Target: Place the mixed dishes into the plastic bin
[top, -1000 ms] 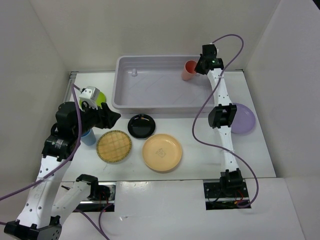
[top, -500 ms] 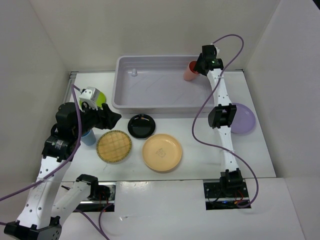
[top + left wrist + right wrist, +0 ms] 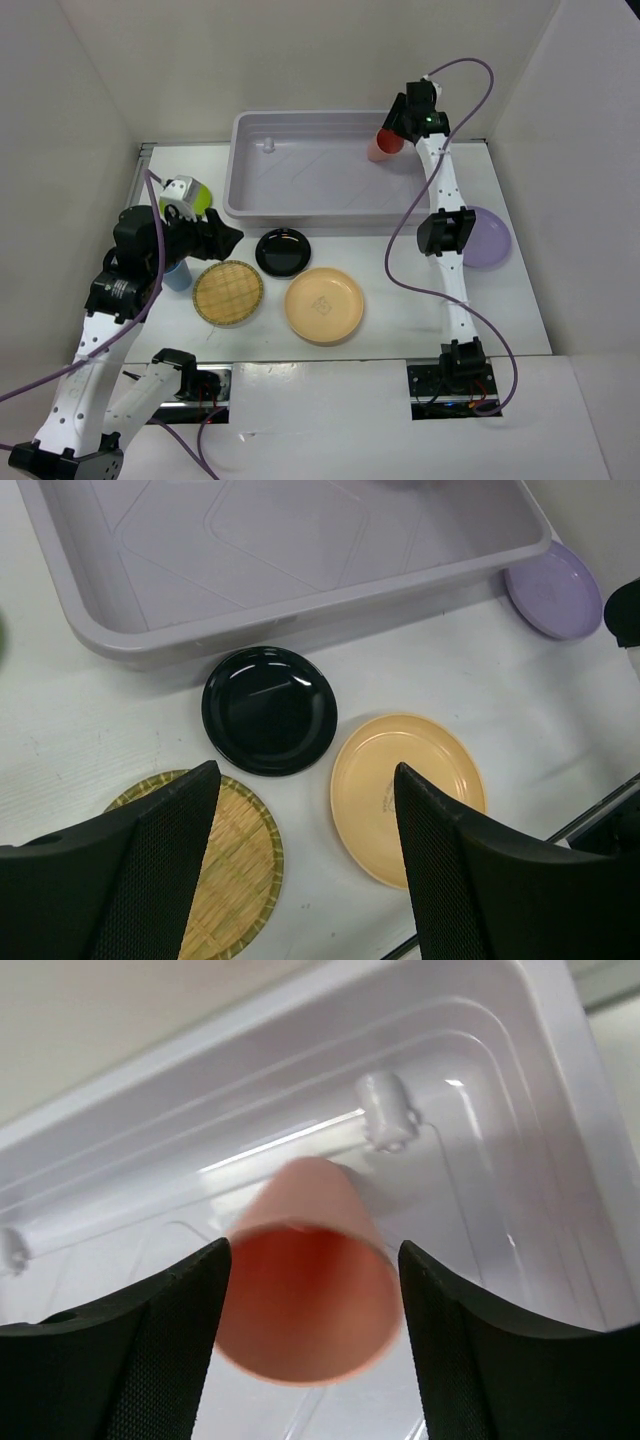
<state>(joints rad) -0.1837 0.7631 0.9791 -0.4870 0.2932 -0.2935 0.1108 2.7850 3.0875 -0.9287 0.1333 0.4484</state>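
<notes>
The salmon-red cup (image 3: 383, 146) (image 3: 305, 1290) hangs blurred between the spread jaws of my right gripper (image 3: 392, 135) (image 3: 312, 1245), over the far right corner of the plastic bin (image 3: 300, 210) (image 3: 480, 1110). The jaws stand well apart, so that gripper is open. My left gripper (image 3: 232, 237) (image 3: 305, 770) hovers open and empty above the table, near the far edge of the tan woven plate (image 3: 228, 292) (image 3: 235, 860). The black plate (image 3: 283, 250) (image 3: 268, 710) lies just ahead of it.
The lavender plate (image 3: 492, 237) (image 3: 553, 575) lies right of the right arm. A lime green plate (image 3: 200, 195) and a blue cup (image 3: 177, 275) sit by the left arm, partly hidden. A small white knob (image 3: 268, 144) (image 3: 385, 1110) stands inside the bin.
My right gripper has opened and let go of the salmon-red cup above the bin, and its wrist has lifted slightly. The left arm has barely moved.
</notes>
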